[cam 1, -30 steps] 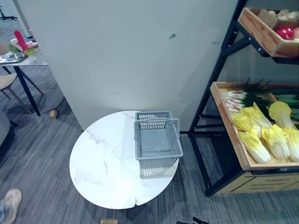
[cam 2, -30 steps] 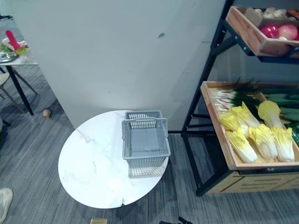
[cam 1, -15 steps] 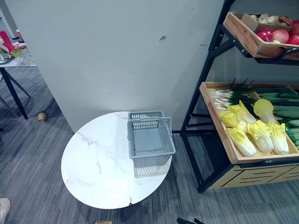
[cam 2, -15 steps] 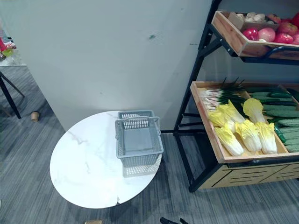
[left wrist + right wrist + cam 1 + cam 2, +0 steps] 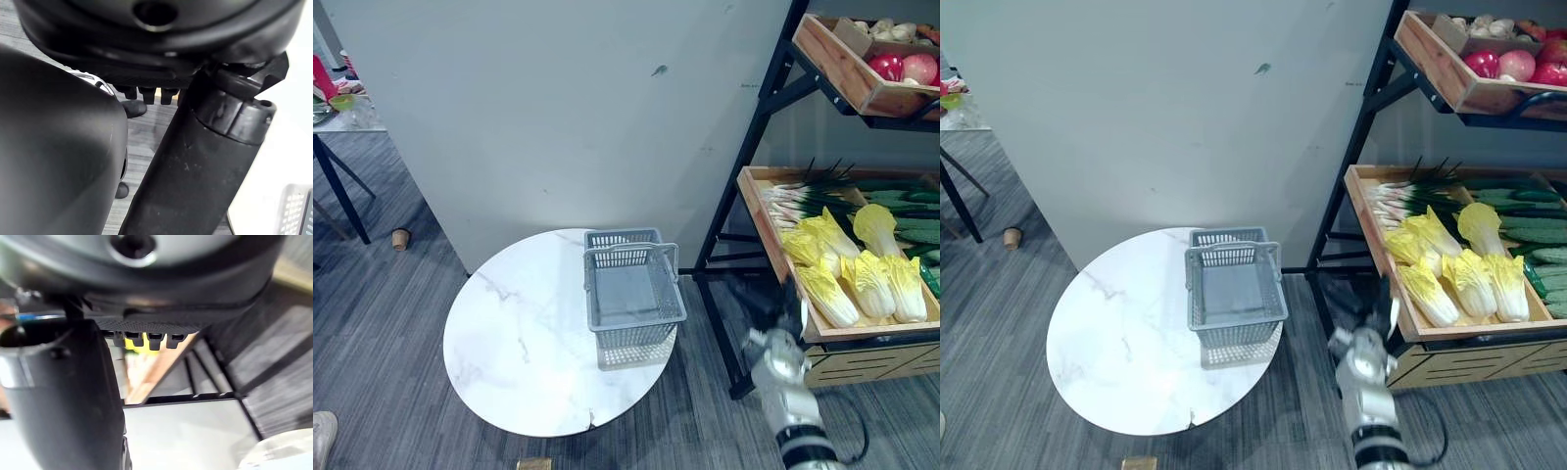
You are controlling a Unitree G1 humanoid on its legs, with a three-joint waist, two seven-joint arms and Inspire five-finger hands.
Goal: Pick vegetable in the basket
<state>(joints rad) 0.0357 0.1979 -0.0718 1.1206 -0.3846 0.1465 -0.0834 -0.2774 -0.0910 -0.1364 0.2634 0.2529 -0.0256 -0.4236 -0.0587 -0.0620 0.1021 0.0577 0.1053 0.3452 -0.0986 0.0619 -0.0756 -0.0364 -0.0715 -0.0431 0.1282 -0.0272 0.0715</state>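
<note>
Right robot hand (image 5: 766, 304): dark against shelf frame (image 5: 759, 147), near wooden tray (image 5: 766, 230); grip cannot be told.
Left robot hand (image 5: 195, 161): grip unclear.
Cabbages (image 5: 862, 279): in wooden tray.
Basket (image 5: 636, 338): on desk (image 5: 529, 343).

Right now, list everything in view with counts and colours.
basket: one, grey, empty, on the table's right
table: one, round, white marble, centre
rack: one, black, right
lower crate: one, wooden, on the rack
upper crate: one, wooden, top right
cabbages: several, yellow, lower crate
spring onions: one bunch, white-green, lower crate
cucumbers: several, dark green, lower crate
round produce: few, red and pink, upper crate
cup: one, brown, floor at left
side table: one, pale, far left
right hand: one, dark, before the lower crate
left hand: one, dark, left wrist view
</note>
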